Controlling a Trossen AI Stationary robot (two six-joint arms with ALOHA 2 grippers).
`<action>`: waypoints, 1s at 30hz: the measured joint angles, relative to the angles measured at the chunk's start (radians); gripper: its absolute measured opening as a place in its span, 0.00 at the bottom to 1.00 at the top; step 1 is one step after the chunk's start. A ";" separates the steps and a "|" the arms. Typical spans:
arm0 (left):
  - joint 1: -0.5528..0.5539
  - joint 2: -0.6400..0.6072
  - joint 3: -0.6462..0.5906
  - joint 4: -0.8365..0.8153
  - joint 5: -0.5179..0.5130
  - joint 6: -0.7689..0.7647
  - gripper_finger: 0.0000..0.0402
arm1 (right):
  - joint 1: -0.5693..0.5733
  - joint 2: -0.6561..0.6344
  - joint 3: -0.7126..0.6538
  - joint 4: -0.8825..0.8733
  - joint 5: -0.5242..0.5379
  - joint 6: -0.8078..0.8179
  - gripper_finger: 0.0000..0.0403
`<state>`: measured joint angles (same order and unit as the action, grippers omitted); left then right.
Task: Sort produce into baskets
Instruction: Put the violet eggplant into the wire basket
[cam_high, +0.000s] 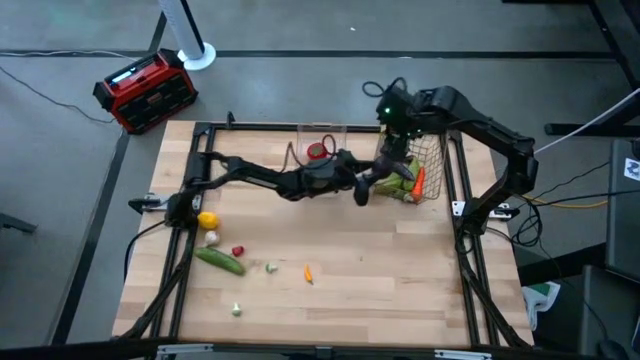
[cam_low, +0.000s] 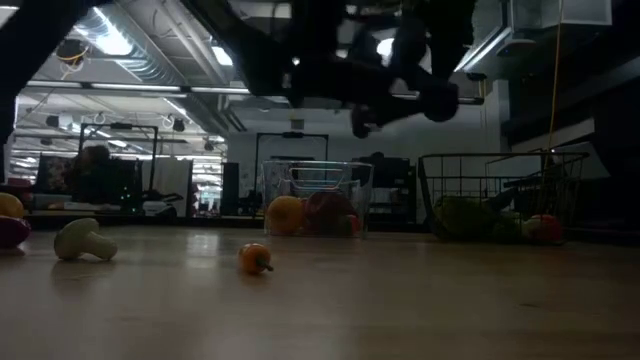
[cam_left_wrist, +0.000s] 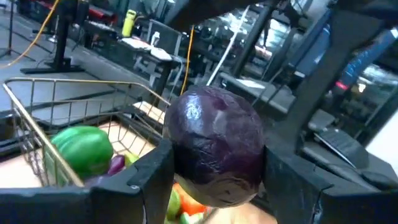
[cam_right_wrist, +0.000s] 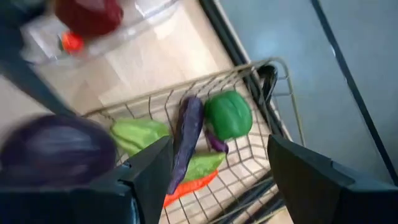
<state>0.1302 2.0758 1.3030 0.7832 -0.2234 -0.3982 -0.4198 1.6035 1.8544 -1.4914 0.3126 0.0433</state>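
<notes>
Left gripper (cam_left_wrist: 214, 186) pinches the round, glossy purple eggplant (cam_left_wrist: 216, 144) at its widest girth, aloft beside the copper-brown wire mesh basket (cam_high: 428, 160); it appears light, firm, slippery; right gripper (cam_right_wrist: 214, 180) hovers wide open, empty.

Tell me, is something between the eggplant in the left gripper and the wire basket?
Nothing visible blocks it. The left gripper holds the eggplant beside the wire basket, whose top is open. The right gripper hangs open above that basket, so it may crowd the drop.
</notes>
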 joint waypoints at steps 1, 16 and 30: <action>0.006 0.029 0.026 0.015 0.001 -0.005 0.52 | 0.000 0.000 0.015 0.002 0.000 0.000 0.64; 0.021 0.154 0.148 0.004 0.013 0.045 0.52 | 0.000 0.000 0.052 -0.001 -0.011 0.000 0.64; 0.015 0.153 0.148 -0.018 0.015 0.145 0.52 | 0.000 0.000 0.052 0.000 -0.011 0.000 0.64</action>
<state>0.1448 2.2292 1.4506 0.7650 -0.2085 -0.2536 -0.4194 1.6035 1.9060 -1.4910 0.3014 0.0433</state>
